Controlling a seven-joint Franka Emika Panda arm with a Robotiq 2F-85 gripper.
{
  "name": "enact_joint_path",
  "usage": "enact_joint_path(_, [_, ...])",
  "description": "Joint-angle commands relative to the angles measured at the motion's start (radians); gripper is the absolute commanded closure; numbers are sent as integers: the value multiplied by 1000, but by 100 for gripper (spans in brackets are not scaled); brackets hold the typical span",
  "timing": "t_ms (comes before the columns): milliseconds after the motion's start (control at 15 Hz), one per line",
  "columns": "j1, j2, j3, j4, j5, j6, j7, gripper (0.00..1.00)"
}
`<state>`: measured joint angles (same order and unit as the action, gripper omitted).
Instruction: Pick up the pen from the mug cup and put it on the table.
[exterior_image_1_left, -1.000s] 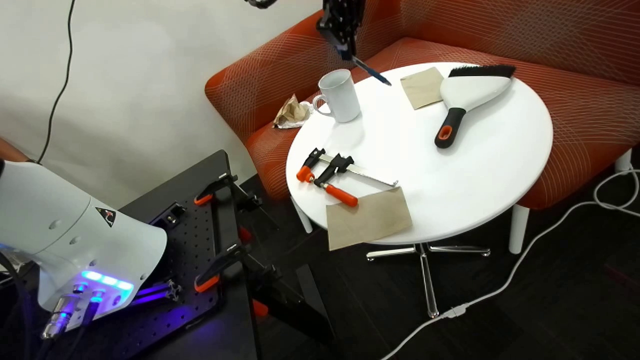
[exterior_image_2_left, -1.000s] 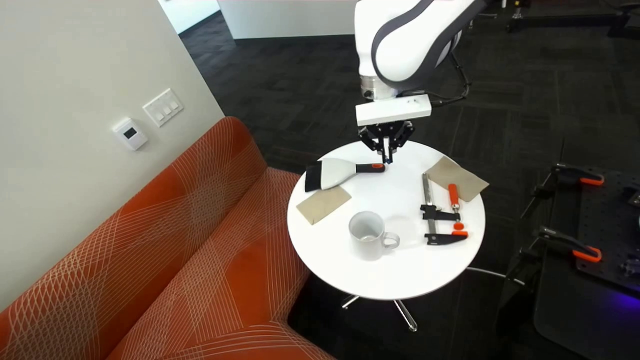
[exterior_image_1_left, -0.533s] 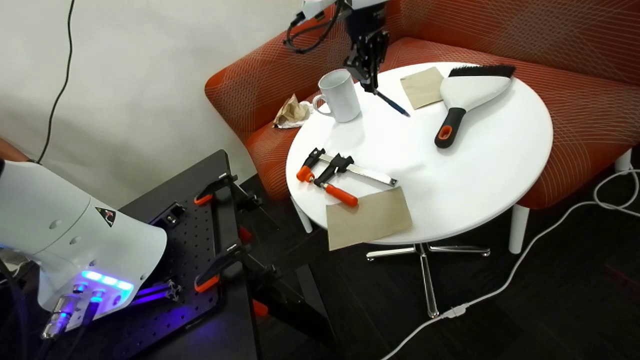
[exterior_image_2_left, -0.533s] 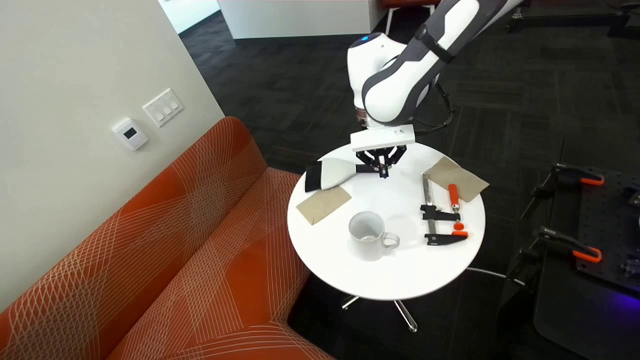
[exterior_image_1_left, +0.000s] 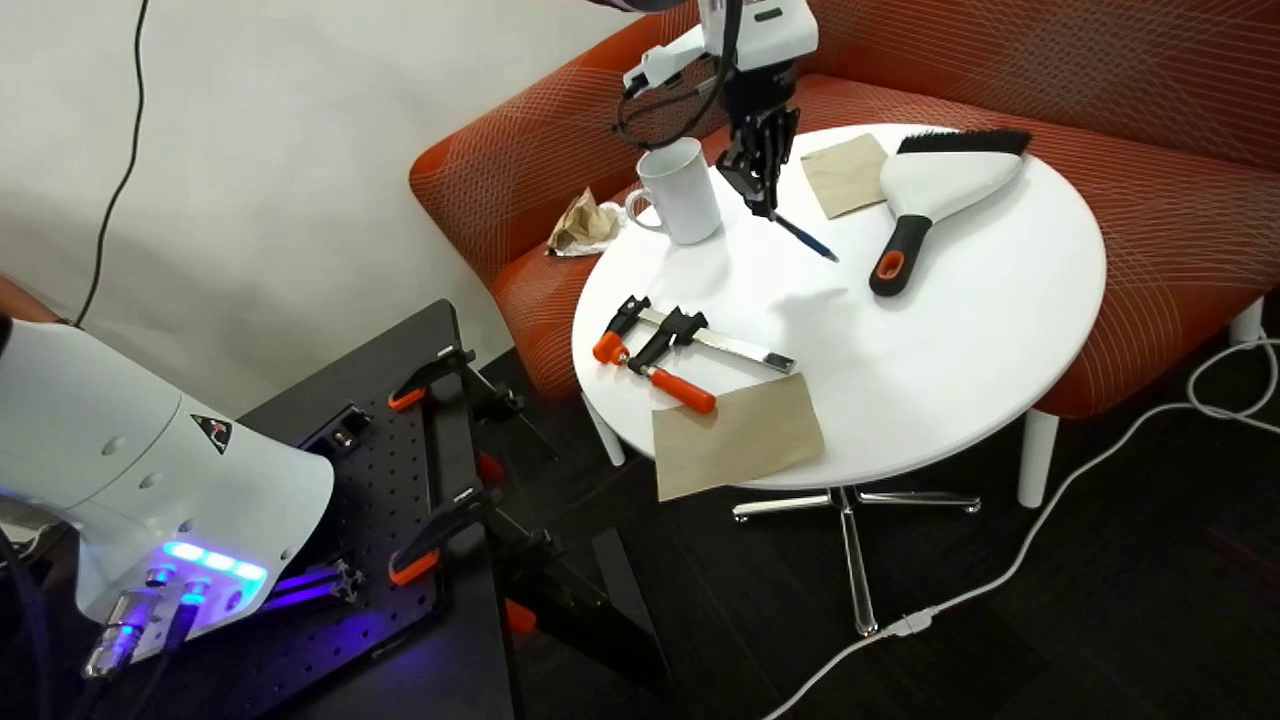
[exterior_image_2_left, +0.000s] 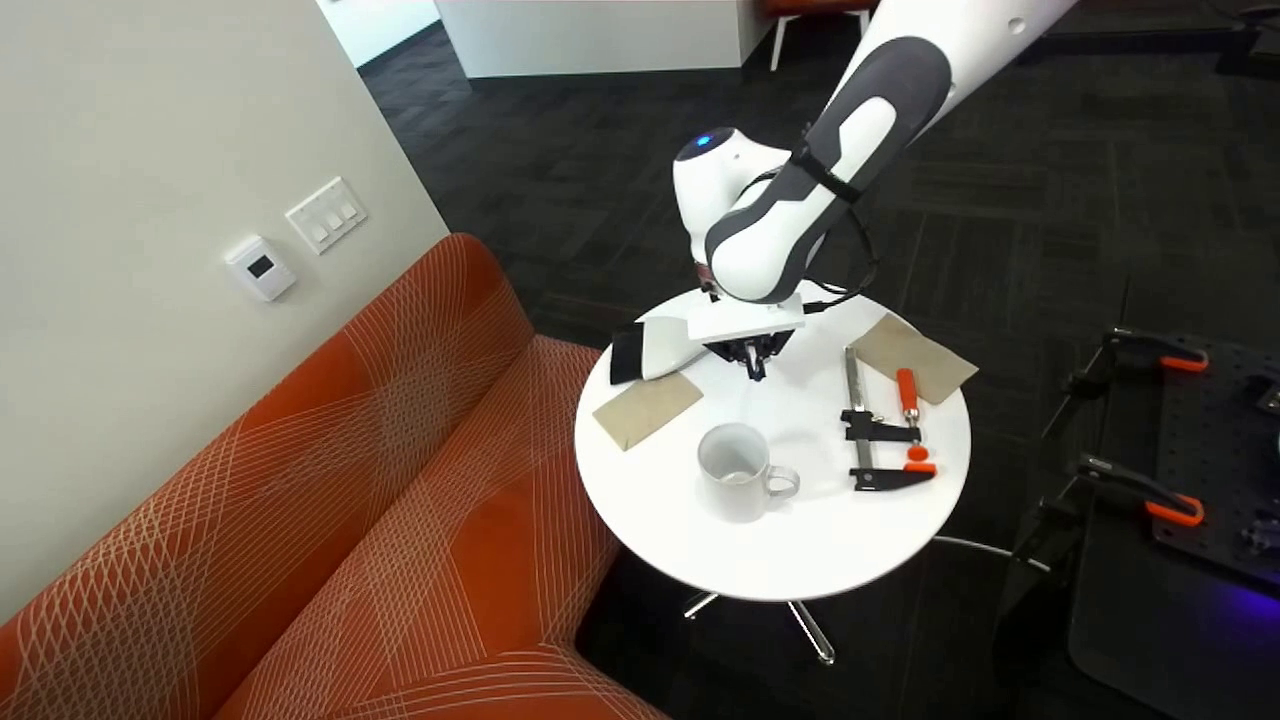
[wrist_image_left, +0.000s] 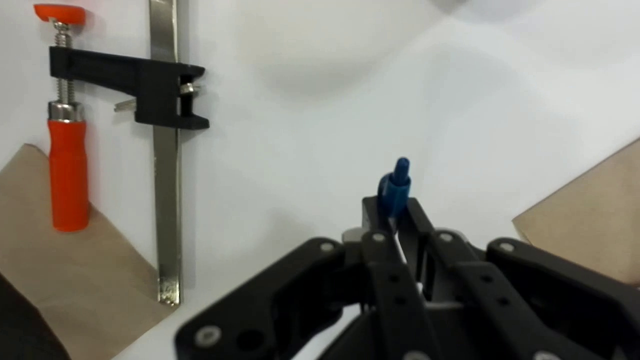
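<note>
The blue pen (exterior_image_1_left: 806, 238) is held by its end between the fingertips of my gripper (exterior_image_1_left: 768, 212) and slants down over the white round table (exterior_image_1_left: 950, 380). It seems to be just above the tabletop; contact cannot be told. In the wrist view the pen's blue end (wrist_image_left: 395, 192) stands out between the closed fingers of the gripper (wrist_image_left: 392, 212). The white mug (exterior_image_1_left: 680, 195) stands upright on the table beside the gripper, apart from it. The mug (exterior_image_2_left: 735, 480) also shows in an exterior view with no pen sticking out. The gripper (exterior_image_2_left: 755, 372) hides most of the pen there.
An orange-handled clamp (exterior_image_1_left: 740, 348) and a brown paper sheet (exterior_image_1_left: 745, 440) lie near the table's front. Another brown sheet (exterior_image_1_left: 843, 175) and a white dustpan with brush (exterior_image_1_left: 945, 185) lie at the back. A red sofa (exterior_image_1_left: 1180, 200) stands behind the table.
My gripper has moved down with the pen in it, to about a hand's width over the table, beside the mug. The mug and other objects have not moved.
</note>
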<state>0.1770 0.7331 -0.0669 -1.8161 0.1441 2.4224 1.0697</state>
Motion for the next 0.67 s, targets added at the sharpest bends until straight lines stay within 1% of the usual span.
enact_joint_path(0, [27, 39, -15, 56, -16, -8, 40, 62])
enact_joint_path(200, [30, 49, -13, 71, -11, -6, 36, 41])
enact_joint_path(533, [30, 48, -11, 80, -6, 1, 33, 3])
enact_joint_path(600, [29, 48, -10, 81, -5, 2, 32, 0])
